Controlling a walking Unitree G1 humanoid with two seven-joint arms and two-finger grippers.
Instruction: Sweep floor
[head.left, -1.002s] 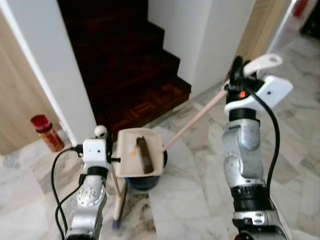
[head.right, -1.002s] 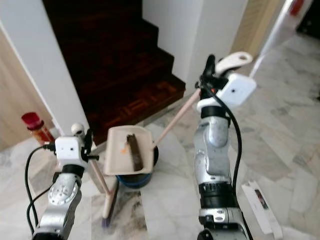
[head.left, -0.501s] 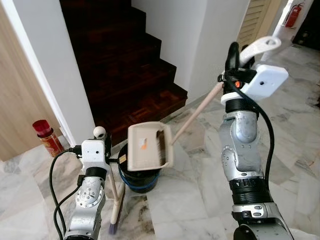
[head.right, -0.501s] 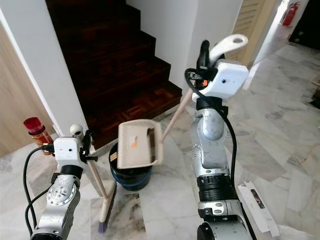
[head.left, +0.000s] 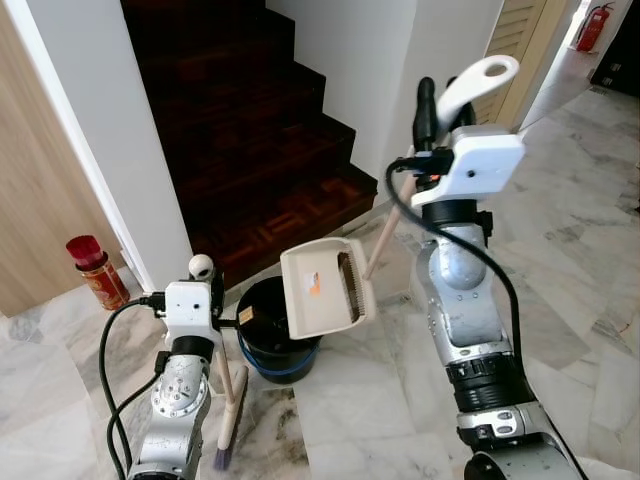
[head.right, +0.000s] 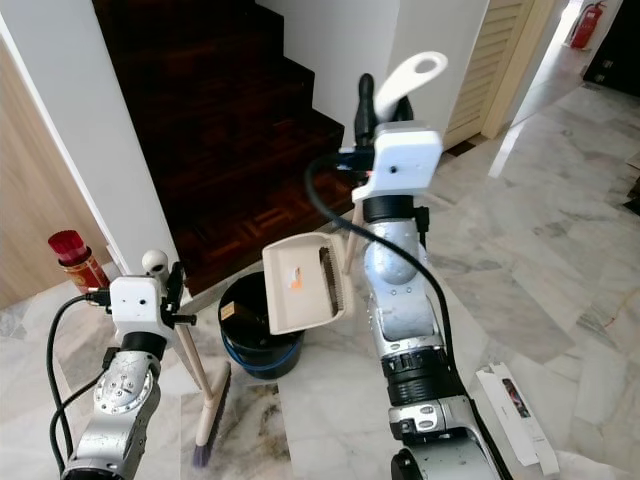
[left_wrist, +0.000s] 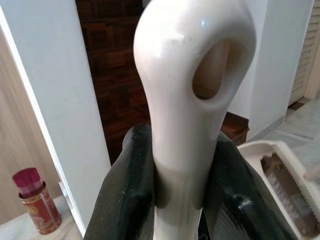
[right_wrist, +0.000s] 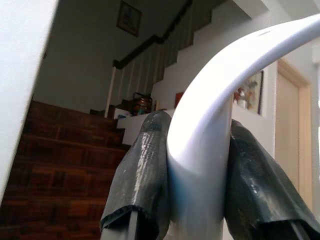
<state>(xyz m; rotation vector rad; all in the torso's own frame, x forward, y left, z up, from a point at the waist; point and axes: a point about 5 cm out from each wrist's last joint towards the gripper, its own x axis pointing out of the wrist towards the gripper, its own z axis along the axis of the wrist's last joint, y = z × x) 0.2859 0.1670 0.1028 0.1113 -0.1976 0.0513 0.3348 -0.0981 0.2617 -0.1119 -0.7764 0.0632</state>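
Note:
My left gripper (left_wrist: 179, 165) is shut on the cream looped handle of a broom (head.left: 228, 400). The broom stands upright at my lower left with its purple bristles on the marble. My right gripper (right_wrist: 197, 160), raised high at centre right, is shut on the white looped handle of a long-handled dustpan (head.left: 325, 292). The beige pan is tipped only a little, its mouth over the right rim of a black bucket (head.left: 262, 335) with a blue band. An orange speck and a dark toothed strip show inside the pan.
Dark wooden stairs (head.left: 250, 130) rise straight ahead between white walls. A red can (head.left: 95, 270) stands on the floor at the left wall. A flat white box (head.right: 520, 400) lies on the marble at the right. A louvred door (head.left: 515, 50) is at far right.
My right arm has swung left and risen with the dustpan. The pan has moved from over the bucket to its right rim. The left arm has stayed put.

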